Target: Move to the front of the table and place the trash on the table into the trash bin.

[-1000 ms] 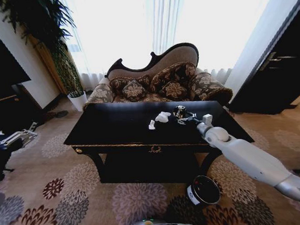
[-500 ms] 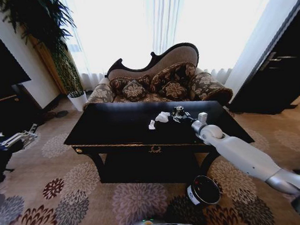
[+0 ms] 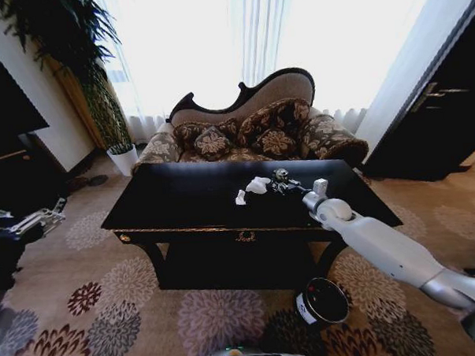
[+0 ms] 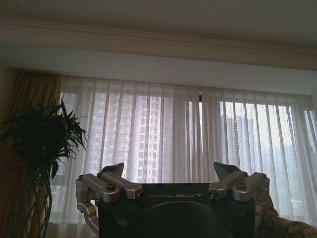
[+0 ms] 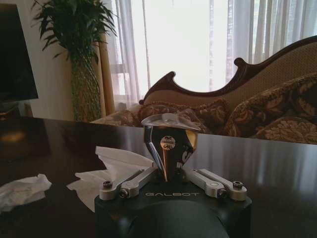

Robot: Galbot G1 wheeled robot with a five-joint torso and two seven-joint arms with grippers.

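The black table (image 3: 183, 204) stands straight ahead, with my right arm stretched over its right half. My right gripper (image 3: 284, 183) is shut on the dark shiny lump (image 3: 281, 174) just above the tabletop. In the right wrist view the lump (image 5: 171, 141) sits pinched in that gripper (image 5: 166, 159). A white paper wad (image 3: 258, 185) lies just left of it, and a smaller one (image 3: 240, 197) lies nearer me. The wrist view shows both wads, one (image 5: 119, 163) close and one (image 5: 22, 191) farther off. The black trash bin (image 3: 322, 301) stands on the carpet before the table's right front leg. My left gripper (image 4: 171, 171) is open.
A patterned sofa (image 3: 251, 130) stands behind the table, under bright curtained windows. A tall plant (image 3: 74, 51) and a dark TV cabinet (image 3: 8, 156) are to the left, a dark door (image 3: 447, 114) to the right. My left gripper (image 3: 34, 222) waits at the left edge.
My right gripper has shifted slightly left and farther over the table, carrying the dark lump closer to the larger white wad. The left arm has hardly moved.
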